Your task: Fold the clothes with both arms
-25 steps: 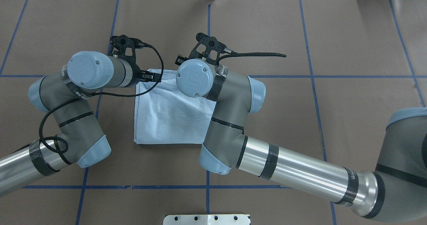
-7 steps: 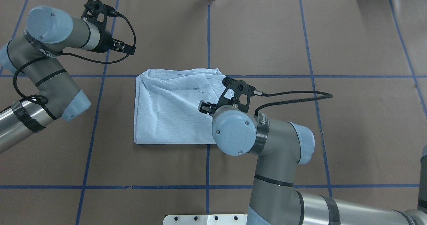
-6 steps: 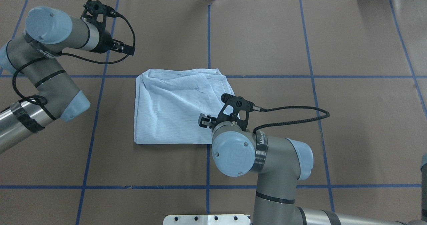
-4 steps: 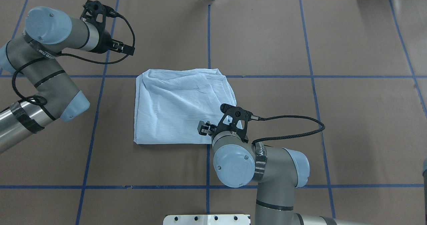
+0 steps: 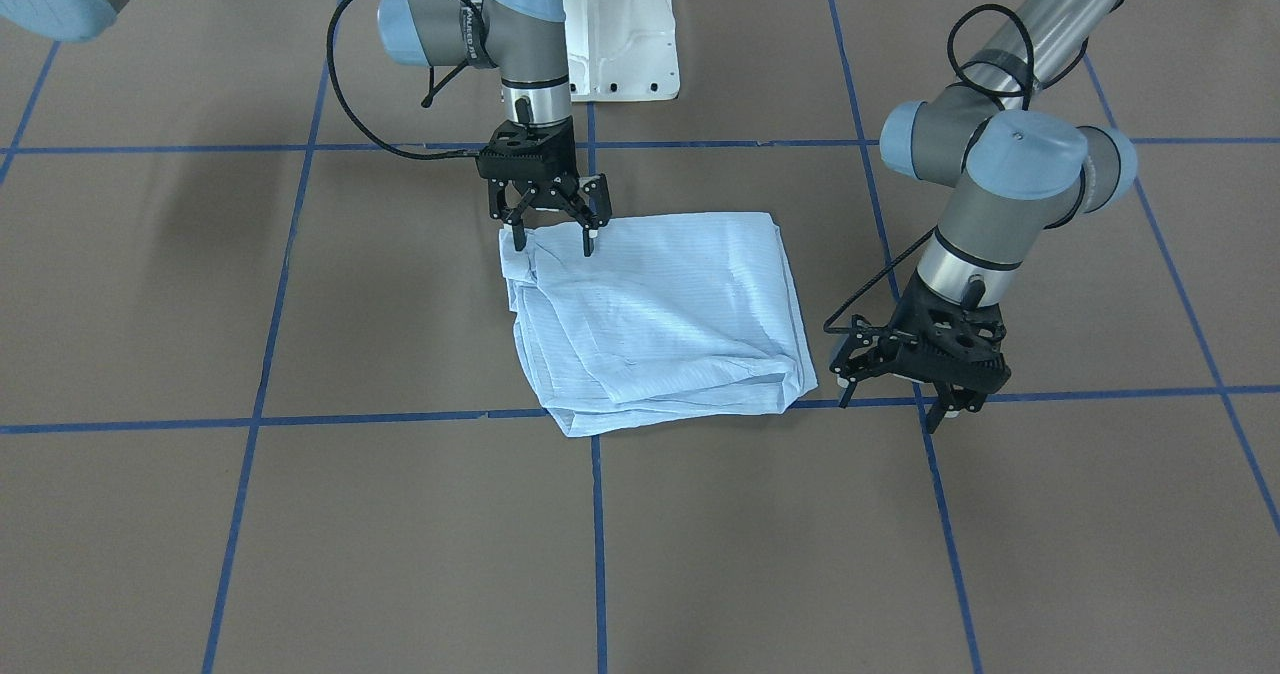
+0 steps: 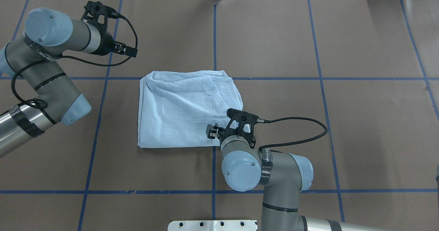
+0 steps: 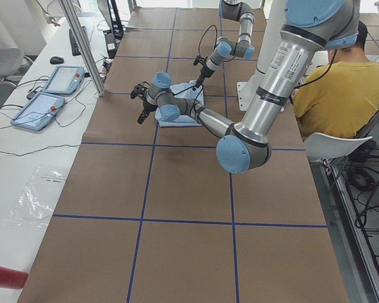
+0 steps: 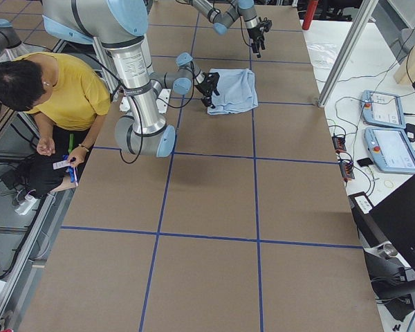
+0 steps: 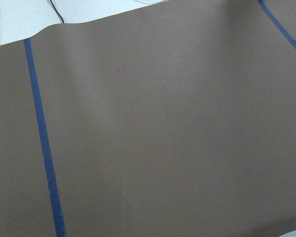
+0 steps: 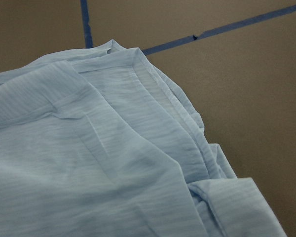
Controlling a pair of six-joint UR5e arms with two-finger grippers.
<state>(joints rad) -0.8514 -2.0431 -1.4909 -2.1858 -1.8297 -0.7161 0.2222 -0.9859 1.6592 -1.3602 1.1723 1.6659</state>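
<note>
**Counter.** The brown paper-covered counter (image 6: 343,138), gridded with blue tape (image 6: 214,35), is carrying the work.

**Arms.** The grey-and-silver jointed left arm (image 6: 44,83) is standing off to one side. The matching right arm (image 6: 284,169) is reaching over the garment's edge.

**Garment.** The thin pale-blue striped shirt (image 6: 178,111) is lying folded in a rough rectangle. One corner is sitting directly beneath the right end effector (image 5: 554,234), and the cloth is spreading away toward the left end effector (image 5: 890,399).

**End effectors.** The right one is pointing down at a slant with its fingers spread wide, straddling that corner and gripping nothing. In my judgement it is either lining up on the corner or clearing it. The left one is hanging near the opposite corner, also spread wide and empty, probably kept off the cloth so the layers are not disturbed.

**Views.** The front-facing view is showing both finger spreads, while overhead the right wrist is hiding most of its own fingers. The right wrist camera is showing stacked, uneven hems that the wider views are not resolving. The left wrist camera is showing mostly bare counter and tape.
</note>
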